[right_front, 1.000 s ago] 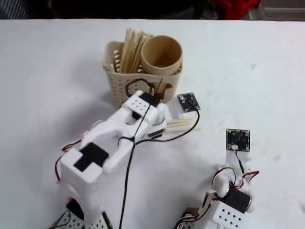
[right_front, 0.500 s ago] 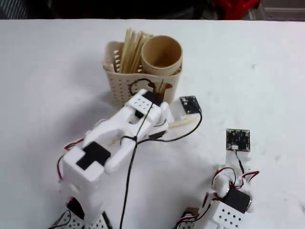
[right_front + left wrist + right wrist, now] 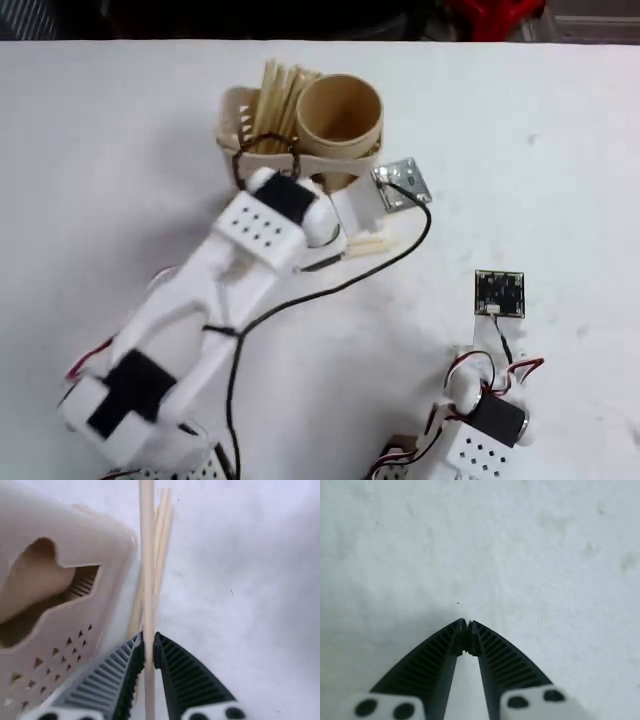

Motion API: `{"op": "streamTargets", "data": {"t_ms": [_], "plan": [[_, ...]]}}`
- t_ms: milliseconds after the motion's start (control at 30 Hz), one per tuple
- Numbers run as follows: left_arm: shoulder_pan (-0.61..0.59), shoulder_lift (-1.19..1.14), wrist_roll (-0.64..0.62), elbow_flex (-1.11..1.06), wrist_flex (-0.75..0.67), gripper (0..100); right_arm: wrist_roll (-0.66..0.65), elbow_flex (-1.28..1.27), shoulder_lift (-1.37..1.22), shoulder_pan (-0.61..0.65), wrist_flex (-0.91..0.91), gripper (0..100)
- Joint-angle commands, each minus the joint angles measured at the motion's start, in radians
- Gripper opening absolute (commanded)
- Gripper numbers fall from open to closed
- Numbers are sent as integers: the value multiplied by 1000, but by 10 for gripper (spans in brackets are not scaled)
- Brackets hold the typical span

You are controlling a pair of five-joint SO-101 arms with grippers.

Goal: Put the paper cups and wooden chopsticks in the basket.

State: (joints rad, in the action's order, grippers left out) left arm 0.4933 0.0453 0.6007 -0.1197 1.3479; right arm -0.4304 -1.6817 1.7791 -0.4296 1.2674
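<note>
Beside the basket (image 3: 65, 535), left gripper (image 3: 148, 640) clamped on one wooden chopstick (image 3: 147, 540); right gripper (image 3: 466, 626) pinched together, empty

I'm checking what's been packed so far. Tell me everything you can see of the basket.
The basket is beige plastic, with rounded corners, small perforations in its walls and a cut-out handle hole. It stands upright on the white table, toward the far side. Inside, a bundle of wooden chopsticks stands beside a brown paper cup. The left arm hides part of its near wall.

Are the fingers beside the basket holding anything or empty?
Holding. The left gripper has its fingers shut on one chopstick.
</note>
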Motion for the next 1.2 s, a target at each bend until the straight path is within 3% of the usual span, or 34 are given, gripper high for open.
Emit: {"op": "streamTargets", "data": {"t_ms": [0,200,400,567,733,833,1000,1167], "plan": [[12,160,-49,11,9,21,6,-9,18,-5,2,18],[7,417,-120,17,-54,21,6,-9,18,-5,2,18],[-19,582,-236,9,-232,22,6,-9,18,-5,2,18],[-154,593,-344,0,-519,22,6,-9,18,-5,2,18],[-266,591,-451,-163,-873,23,6,-9,18,-5,2,18],[-292,591,-500,-264,-1014,23,6,-9,18,-5,2,18],[-341,591,-603,-358,-1102,24,6,-9,18,-5,2,18],[-349,591,-614,-414,-1117,24,6,-9,18,-5,2,18]]}}
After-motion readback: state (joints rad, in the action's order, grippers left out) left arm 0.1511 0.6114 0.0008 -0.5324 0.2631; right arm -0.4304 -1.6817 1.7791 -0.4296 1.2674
